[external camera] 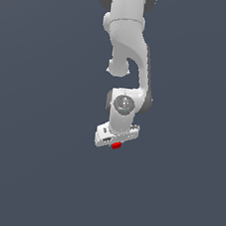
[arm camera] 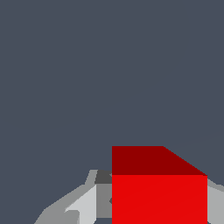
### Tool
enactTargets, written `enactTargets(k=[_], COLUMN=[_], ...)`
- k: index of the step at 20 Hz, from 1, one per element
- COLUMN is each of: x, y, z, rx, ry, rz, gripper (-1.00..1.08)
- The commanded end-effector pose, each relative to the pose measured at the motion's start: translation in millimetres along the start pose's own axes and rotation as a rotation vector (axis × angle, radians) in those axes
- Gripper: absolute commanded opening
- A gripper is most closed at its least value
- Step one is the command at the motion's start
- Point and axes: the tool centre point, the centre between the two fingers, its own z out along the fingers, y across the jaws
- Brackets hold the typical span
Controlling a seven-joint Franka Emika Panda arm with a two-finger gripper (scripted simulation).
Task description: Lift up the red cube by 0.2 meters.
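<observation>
Although no surface or height marker shows, the red cube (external camera: pixel 116 145) sits just below centre in the exterior view, tucked under the white gripper (external camera: pixel 115 144), so the grasp looks made and the lift remains to be judged. The wrist view alone shows the cube (arm camera: pixel 159 192) filling the lower right, grey fingers (arm camera: pixel 72 210) hugging both sides, apparently clamped on it.

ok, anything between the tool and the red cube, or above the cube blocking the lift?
Nothing visible. The red cube sits right at the tool, with fingers on either side in the wrist view. Whether they press on it can't be told. Apart from the arm itself, the exterior view shows only plain grey around them.
</observation>
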Motion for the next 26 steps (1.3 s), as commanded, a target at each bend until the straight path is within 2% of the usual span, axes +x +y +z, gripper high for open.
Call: enactTargets(k=[1, 8, 14, 19, 26], x=[0.1, -0.1, -0.7, -1.7, -2.9], y=[0.0, -0.1, -0.2, -0.4, -1.1], z=[-0.3, -1.2, -19.0, -51.6, -121.5], rx=[0.000, 0.000, 0.000, 0.000, 0.000], ry=[0.000, 0.000, 0.000, 0.000, 0.000], rz=[0.000, 0.000, 0.000, 0.000, 0.000], gripper=[-1.00, -1.00, -1.00, -1.00, -1.00])
